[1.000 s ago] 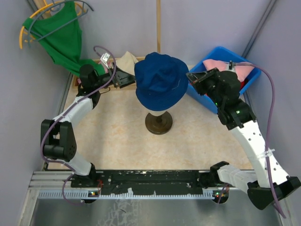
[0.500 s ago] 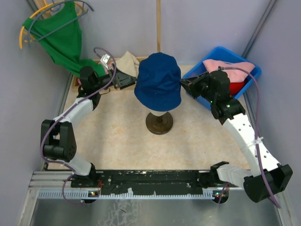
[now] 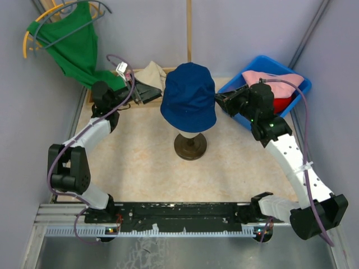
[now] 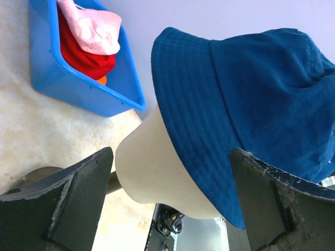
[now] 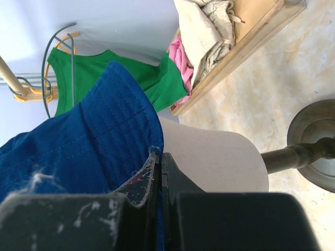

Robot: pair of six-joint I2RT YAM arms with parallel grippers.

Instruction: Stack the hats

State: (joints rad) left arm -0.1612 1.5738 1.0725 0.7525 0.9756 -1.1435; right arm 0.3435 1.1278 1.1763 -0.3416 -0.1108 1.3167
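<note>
A navy blue bucket hat (image 3: 189,95) sits over a beige mannequin head (image 4: 157,172) on a round-footed stand (image 3: 189,147) mid-table. My right gripper (image 3: 220,100) is at the hat's right edge, shut on its brim (image 5: 131,130), with blue cloth pinched between the fingers. My left gripper (image 3: 157,92) hangs open just left of the hat, touching nothing; the head and brim show between its fingers (image 4: 63,204). A pink hat (image 3: 269,77) and a red hat (image 3: 283,103) lie in the blue bin (image 3: 300,89), with a bit of orange (image 4: 102,80) under them.
A green garment (image 3: 73,45) on a hanger hangs at the back left. A wooden tray (image 5: 251,39) behind the left gripper holds beige (image 3: 150,73) and pink (image 5: 183,57) cloths. Side walls stand close on both sides. The arms' black rail (image 3: 179,216) runs along the near edge.
My right arm has swung left to the hat, and the navy hat still sits over the head, a little less spread out. The left gripper has barely shifted.
</note>
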